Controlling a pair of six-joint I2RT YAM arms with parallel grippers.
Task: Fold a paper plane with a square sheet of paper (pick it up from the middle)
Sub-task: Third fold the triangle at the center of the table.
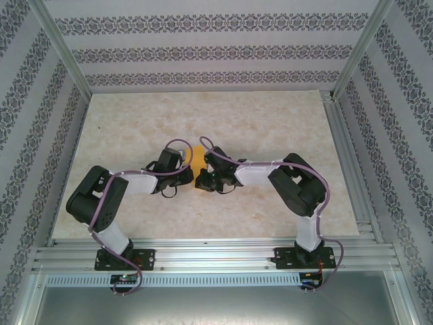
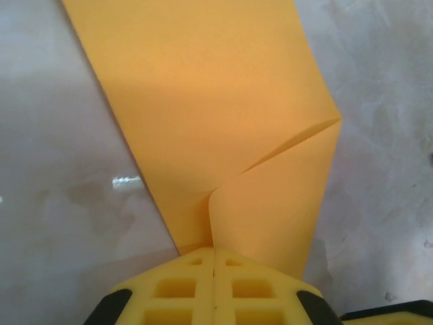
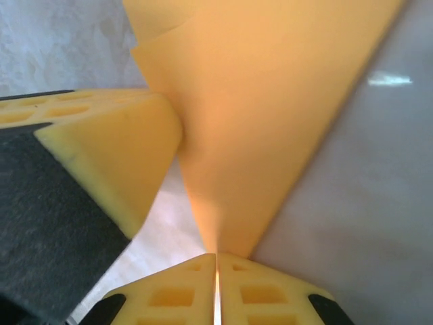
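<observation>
The square sheet of paper [image 1: 197, 166] is orange-yellow and lies between both grippers, on the table's middle. In the left wrist view the sheet [image 2: 203, 101] shows a diagonal crease, with a flap curling toward the jaws. My left gripper [image 2: 214, 254] is shut on its near edge. In the right wrist view the sheet [image 3: 270, 115] narrows down into my right gripper [image 3: 216, 257], whose jaws are pinched on it with only a thin slit between them. The left gripper's yellow finger [image 3: 108, 149] sits close at the left of that view. A finished paper plane is out of view.
The beige marbled tabletop [image 1: 270, 122] lies under the paper. Patterned walls and metal frame posts [image 1: 64, 51] enclose the table on three sides. An aluminium rail [image 1: 216, 257] runs along the near edge, where both arm bases are bolted.
</observation>
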